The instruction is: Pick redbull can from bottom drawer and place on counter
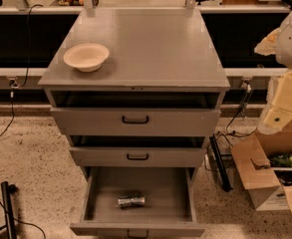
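The redbull can (131, 201) lies on its side on the floor of the bottom drawer (93, 195), which is pulled far out at the bottom of the camera view. The counter (150, 49) is the grey top of the cabinet, with a cream bowl (85, 57) at its left front. My gripper (281, 114) hangs at the right edge of the view, beside the cabinet higher than the counter top. It is well to the right of and above the can.
The top drawer (135, 119) and middle drawer (137, 156) are each pulled out a little above the bottom one. An open cardboard box (265, 176) stands on the floor at the right. Cables (6, 128) run across the floor at the left. A long shelf (245, 9) runs behind.
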You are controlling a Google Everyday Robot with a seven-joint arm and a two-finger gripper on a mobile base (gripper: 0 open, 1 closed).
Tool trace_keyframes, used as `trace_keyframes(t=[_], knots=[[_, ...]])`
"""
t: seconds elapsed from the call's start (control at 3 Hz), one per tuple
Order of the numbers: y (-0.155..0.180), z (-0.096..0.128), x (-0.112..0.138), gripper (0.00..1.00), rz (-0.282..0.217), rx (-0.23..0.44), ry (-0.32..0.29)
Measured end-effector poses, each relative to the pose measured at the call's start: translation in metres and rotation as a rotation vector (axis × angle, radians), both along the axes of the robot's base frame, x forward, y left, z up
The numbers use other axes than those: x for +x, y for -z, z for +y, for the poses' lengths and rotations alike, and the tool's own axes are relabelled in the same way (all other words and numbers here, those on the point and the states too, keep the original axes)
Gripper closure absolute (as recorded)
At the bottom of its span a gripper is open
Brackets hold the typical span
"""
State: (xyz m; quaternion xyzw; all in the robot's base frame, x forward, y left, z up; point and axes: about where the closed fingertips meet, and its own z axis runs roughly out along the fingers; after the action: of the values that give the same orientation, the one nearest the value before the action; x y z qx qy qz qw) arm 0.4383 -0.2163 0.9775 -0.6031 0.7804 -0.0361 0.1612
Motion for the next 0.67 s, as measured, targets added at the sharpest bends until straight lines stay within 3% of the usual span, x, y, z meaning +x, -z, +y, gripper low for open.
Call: trace_keyframes(t=[0.33, 0.67], knots=[[0.0, 0.0, 0.0, 0.0, 0.0, 0.0, 0.0], [0.04, 0.015, 0.013, 0.0, 0.081, 0.041, -0.046]])
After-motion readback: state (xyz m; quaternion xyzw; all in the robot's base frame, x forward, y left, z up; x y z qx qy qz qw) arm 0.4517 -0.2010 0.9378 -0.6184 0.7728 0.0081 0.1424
